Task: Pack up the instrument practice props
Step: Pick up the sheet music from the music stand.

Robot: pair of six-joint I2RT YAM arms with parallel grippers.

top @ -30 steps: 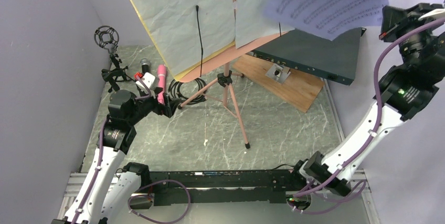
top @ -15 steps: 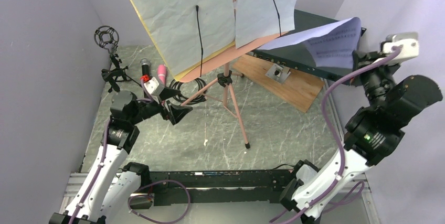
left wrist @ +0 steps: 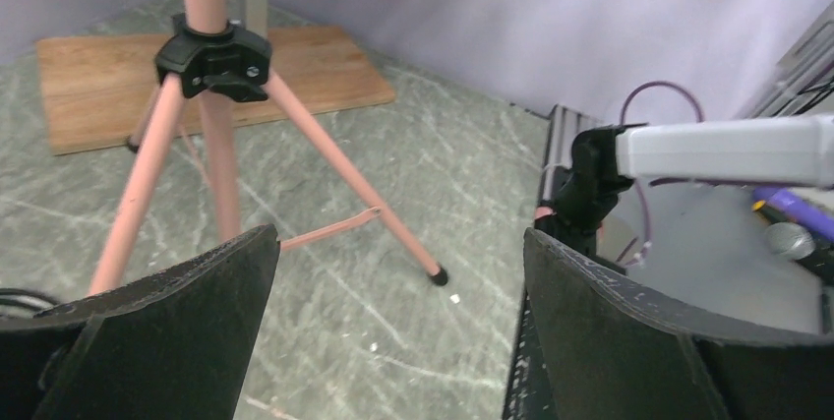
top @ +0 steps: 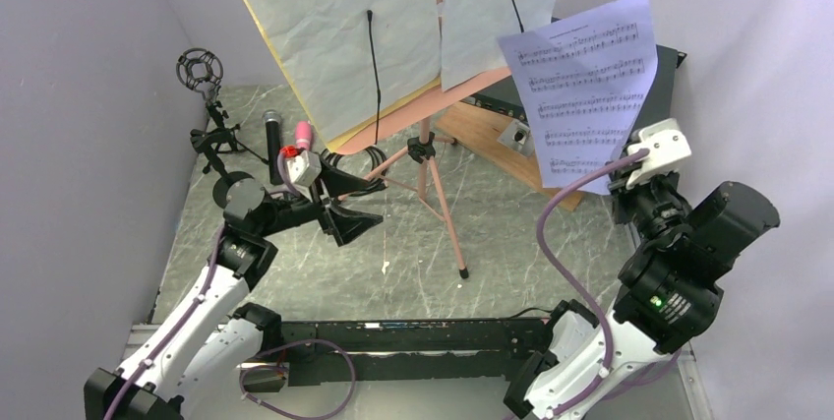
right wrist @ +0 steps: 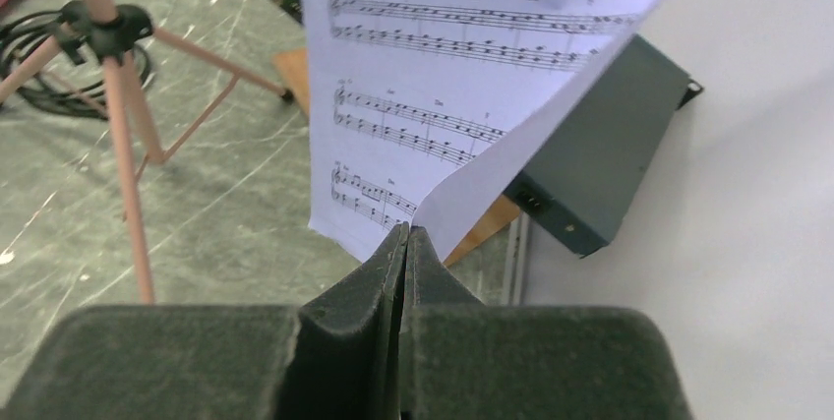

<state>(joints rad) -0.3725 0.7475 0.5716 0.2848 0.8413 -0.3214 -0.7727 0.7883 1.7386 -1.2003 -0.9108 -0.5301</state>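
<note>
The pink music stand [top: 430, 174] stands mid-table on tripod legs [left wrist: 211, 145], its desk carrying white and yellow pages [top: 334, 36]. My right gripper [top: 618, 182] is shut on the bottom corner of a printed sheet-music page [top: 588, 86], which stands upright in the air at the right; in the right wrist view the tips [right wrist: 406, 235] pinch the page [right wrist: 443, 76]. My left gripper [top: 369, 209] is open and empty, just left of the tripod, and faces its legs [left wrist: 400, 243]. A black microphone [top: 272, 135] and a pink one [top: 303, 135] lie at the back left beside black mic holders [top: 205, 95].
A dark teal rack box [right wrist: 590, 164] rests on a wooden board [top: 492, 135] at the back right, partly hidden by the held page. A coiled black cable [top: 364, 159] lies by the tripod. Purple walls close in on the left and right.
My right arm has swung the sheet-music page down and nearer, from above the rack box to upright at the right. My left gripper has moved right, away from the microphones toward the tripod.
</note>
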